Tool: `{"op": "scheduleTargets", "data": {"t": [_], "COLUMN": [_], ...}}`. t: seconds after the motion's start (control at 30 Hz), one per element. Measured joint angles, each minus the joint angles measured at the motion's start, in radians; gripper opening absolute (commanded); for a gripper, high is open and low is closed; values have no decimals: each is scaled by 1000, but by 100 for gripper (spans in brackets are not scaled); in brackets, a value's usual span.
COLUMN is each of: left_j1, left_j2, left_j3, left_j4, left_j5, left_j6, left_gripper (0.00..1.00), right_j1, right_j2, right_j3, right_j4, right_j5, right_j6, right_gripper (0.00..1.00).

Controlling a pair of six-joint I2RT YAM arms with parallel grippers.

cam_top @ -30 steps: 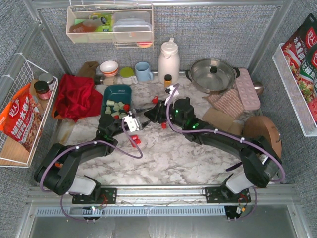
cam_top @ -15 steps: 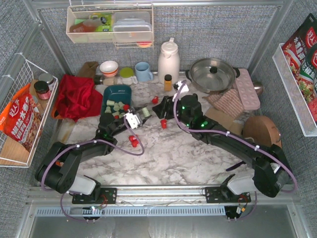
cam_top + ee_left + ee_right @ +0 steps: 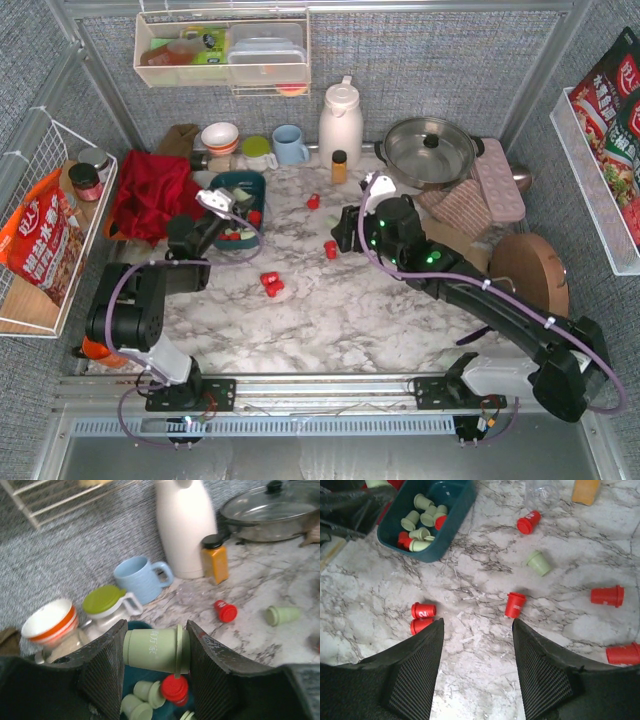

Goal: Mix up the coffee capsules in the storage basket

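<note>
Sits on the marble tabletop (image 3: 480, 670): the dark teal storage basket (image 3: 455, 517), rectangular, round-cornered, low-walled. Holds a jumbled heap of mint green capsules (image 3: 422, 517), most on their sides, with a few red capsules (image 3: 440, 522) among them. Hangs above the basket: one printed mint capsule (image 3: 150, 650), turned sideways, pinched between the pads of the left gripper (image 3: 156, 630). Lie scattered outside on the marble: a touching red pair (image 3: 422, 617) near the basket's corner, a lone red capsule (image 3: 515, 604) further out, a tipped mint pod (image 3: 538, 563), and a red pod (image 3: 529, 522) on its side beyond; two red strays (image 3: 607, 596) well apart at the edge.
</note>
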Motion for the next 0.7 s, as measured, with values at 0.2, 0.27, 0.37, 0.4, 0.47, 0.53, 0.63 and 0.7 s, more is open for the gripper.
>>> {"op": "scheduleTargets", "data": {"t": [0.2, 0.27, 0.37, 0.4, 0.47, 0.53, 0.63, 0.7], "left_j1": [107, 120, 135, 140, 145, 145, 145, 145], "left_j2": [85, 106, 132, 139, 142, 141, 125, 108], "left_j3": [13, 19, 26, 27, 27, 30, 35, 37], "left_j4": [43, 46, 44, 41, 35, 31, 18, 18], "left_j5": [-10, -18, -21, -27, -43, -51, -56, -63], "left_j6": [-91, -110, -126, -131, -141, -150, -173, -194], "left_gripper": [61, 69, 87, 93, 99, 99, 99, 99], "right_j1": [0, 0, 1, 3, 13, 31, 62, 81], "right_j2": [-51, -53, -33, -16, 22, 74, 164, 223], "right_j3": [-48, -57, -59, -59, -59, -59, -44, -23], "right_j4": [-46, -54, -50, -45, -37, -27, -11, 4], "right_j5": [16, 19, 14, 2, -13, -32, -62, -82], "right_j6": [-21, -23, -24, -21, -16, -7, 1, 6], "right_gripper": [62, 62, 62, 63, 64, 67, 70, 70]}}
